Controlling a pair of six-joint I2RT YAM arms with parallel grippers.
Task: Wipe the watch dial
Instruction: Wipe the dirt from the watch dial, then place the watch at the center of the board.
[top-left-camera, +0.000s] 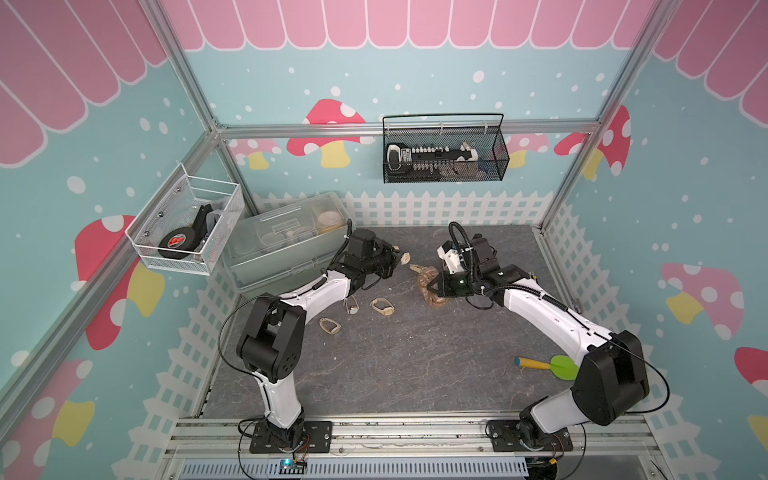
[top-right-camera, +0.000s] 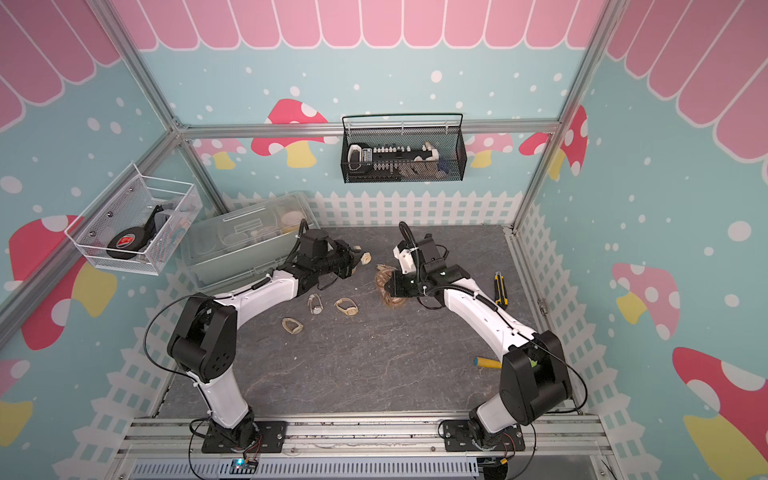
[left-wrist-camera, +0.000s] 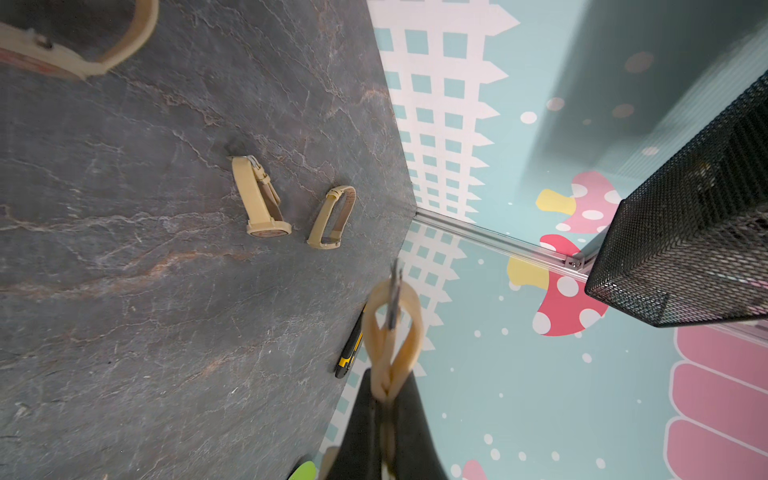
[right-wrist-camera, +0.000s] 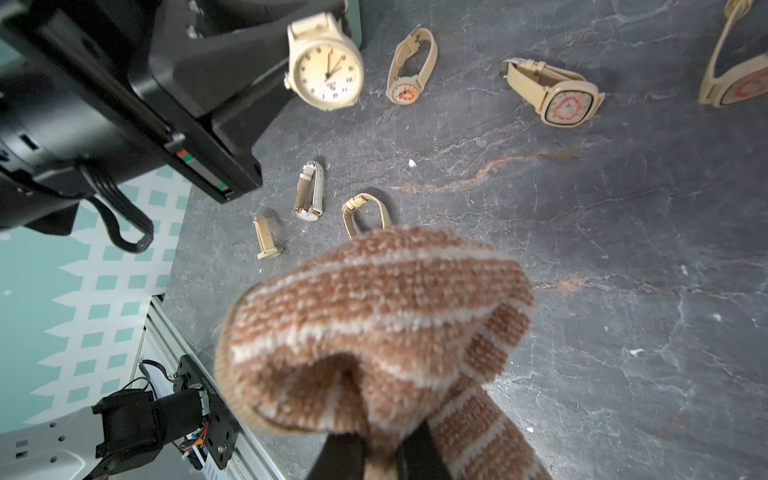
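Observation:
My left gripper (top-left-camera: 397, 254) (left-wrist-camera: 384, 395) is shut on the strap of a beige watch (top-left-camera: 405, 258) (top-right-camera: 365, 258) and holds it above the table. The strap loop (left-wrist-camera: 392, 332) sticks out past the fingers. In the right wrist view the round cream watch dial (right-wrist-camera: 326, 68) faces the camera. My right gripper (top-left-camera: 436, 284) (right-wrist-camera: 382, 449) is shut on a brown-and-white striped knitted cloth (top-left-camera: 430, 291) (right-wrist-camera: 374, 324). The cloth hangs bunched to the right of the watch, apart from the dial.
Three more beige watches (top-left-camera: 352, 305) (top-left-camera: 383, 307) (top-left-camera: 329, 325) lie on the dark slate table (top-left-camera: 395, 374) near the left arm. A clear plastic box (top-left-camera: 286, 237) stands at the back left, a yellow utility knife (top-right-camera: 500, 289) and a green-and-yellow toy (top-left-camera: 548, 365) at the right. Wire baskets (top-left-camera: 187, 224) (top-left-camera: 444, 153) hang on the walls.

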